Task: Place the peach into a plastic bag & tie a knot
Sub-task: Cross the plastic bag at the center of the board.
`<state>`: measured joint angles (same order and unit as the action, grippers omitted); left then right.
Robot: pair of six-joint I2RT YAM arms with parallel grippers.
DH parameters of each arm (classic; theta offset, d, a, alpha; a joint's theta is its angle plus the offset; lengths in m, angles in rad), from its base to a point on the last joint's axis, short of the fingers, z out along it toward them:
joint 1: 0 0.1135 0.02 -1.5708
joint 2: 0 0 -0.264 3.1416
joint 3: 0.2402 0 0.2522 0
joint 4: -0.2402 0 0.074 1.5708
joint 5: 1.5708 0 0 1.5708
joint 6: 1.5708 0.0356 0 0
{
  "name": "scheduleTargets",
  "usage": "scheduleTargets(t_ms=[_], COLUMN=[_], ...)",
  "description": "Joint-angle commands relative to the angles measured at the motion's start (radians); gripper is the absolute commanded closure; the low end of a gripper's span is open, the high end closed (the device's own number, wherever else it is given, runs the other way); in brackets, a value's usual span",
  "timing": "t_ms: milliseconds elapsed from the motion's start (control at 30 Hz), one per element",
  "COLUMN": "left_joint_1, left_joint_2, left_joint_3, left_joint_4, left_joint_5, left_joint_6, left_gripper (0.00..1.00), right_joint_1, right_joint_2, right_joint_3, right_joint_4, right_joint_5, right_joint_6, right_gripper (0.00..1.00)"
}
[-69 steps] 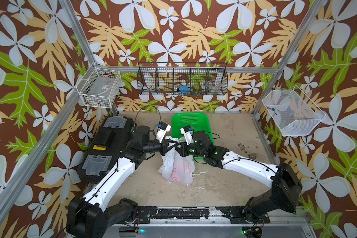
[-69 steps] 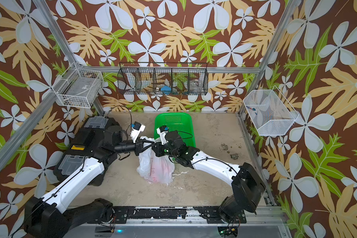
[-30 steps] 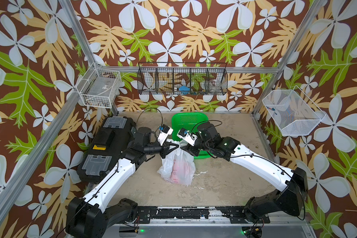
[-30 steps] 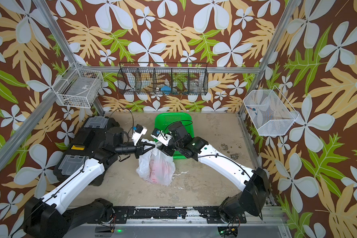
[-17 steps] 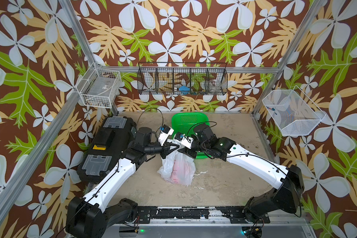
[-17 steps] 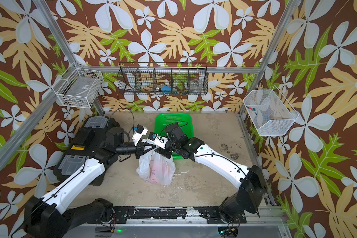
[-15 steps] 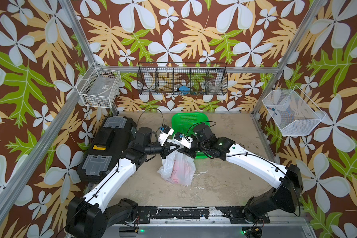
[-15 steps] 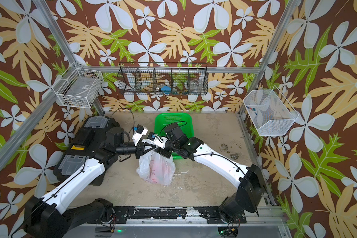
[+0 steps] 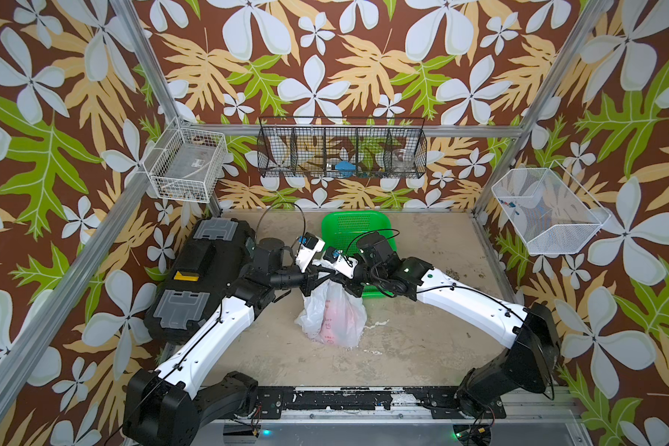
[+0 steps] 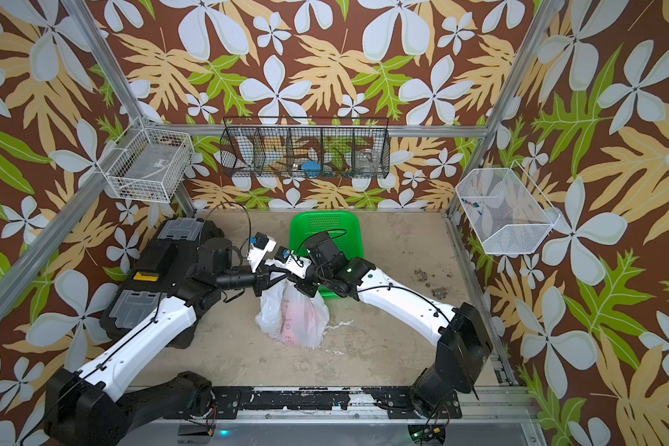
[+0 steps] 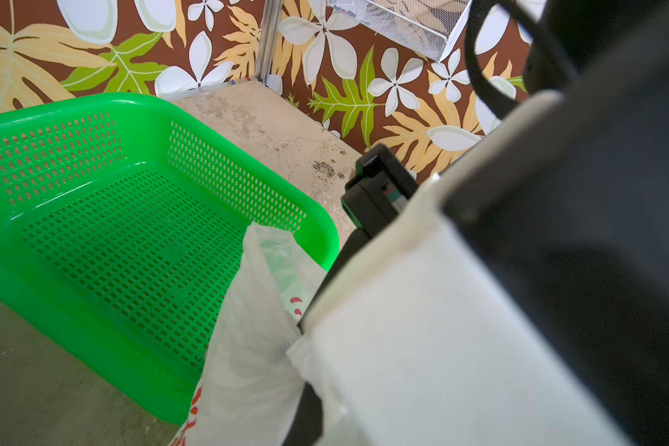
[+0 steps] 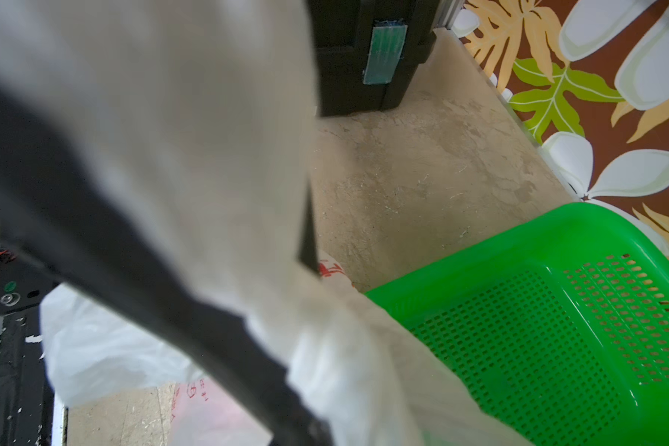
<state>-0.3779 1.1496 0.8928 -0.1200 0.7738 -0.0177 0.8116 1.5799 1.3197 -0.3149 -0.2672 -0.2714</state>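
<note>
The right gripper (image 9: pixel 335 275) had turned at the neck of the bag (image 9: pixel 335 312), but had hardly moved from its place. The bag and the left gripper (image 9: pixel 319 276) had hardly shifted. The bag stood upright on the table just in front of the basket, its long axis running from a wide base up to a gathered neck that pointed at the two grippers. It was thin, crinkled, translucent white with red print (a pink tint showed through its lower half). The left gripper was pressed together on the neck. The right gripper met it there, but we could not tell whether it was spread or pinching.
</note>
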Motion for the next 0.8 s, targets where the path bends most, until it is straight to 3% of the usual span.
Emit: scheduleTargets(t_ms=[0, 67, 267, 467, 533, 600, 667, 767], left_joint_1=[-0.001, -0.002, 0.016, 0.016, 0.016, 0.015, 0.014, -0.017], left_joint_2=[-0.01, -0.019, -0.09, -0.064, -0.054, -0.053, -0.055, -0.09], left_joint_3=[0.005, -0.003, -0.098, -0.141, -0.152, -0.17, -0.207, -0.316], left_joint_4=[-0.008, -0.007, 0.001, 0.017, 0.038, 0.077, 0.155, 0.388], left_joint_5=[0.029, 0.026, -0.172, -0.181, -0.166, -0.14, -0.063, 0.017], left_joint_6=[-0.002, -0.018, -0.065, -0.066, -0.064, -0.082, -0.153, -0.33], left_gripper=[1.0, 1.0, 0.71, 0.65, 0.68, 0.8, 0.92, 1.0], right_joint_1=[0.004, 0.011, 0.013, 0.012, 0.012, 0.014, 0.024, 0.025], right_joint_2=[-0.017, -0.037, -0.114, -0.118, -0.113, -0.1, -0.097, -0.101], right_joint_3=[-0.037, -0.079, -0.204, -0.228, -0.24, -0.261, -0.314, -0.409], right_joint_4=[0.123, 0.192, 0.384, 0.407, 0.44, 0.497, 0.649, 0.912], right_joint_5=[0.09, 0.14, 0.186, 0.145, 0.158, 0.206, 0.304, 0.395], right_joint_6=[0.039, 0.045, 0.022, -0.009, -0.004, 0.004, 0.019, 0.07], right_gripper=[0.93, 0.98, 1.0, 1.0, 1.0, 1.0, 1.0, 1.0])
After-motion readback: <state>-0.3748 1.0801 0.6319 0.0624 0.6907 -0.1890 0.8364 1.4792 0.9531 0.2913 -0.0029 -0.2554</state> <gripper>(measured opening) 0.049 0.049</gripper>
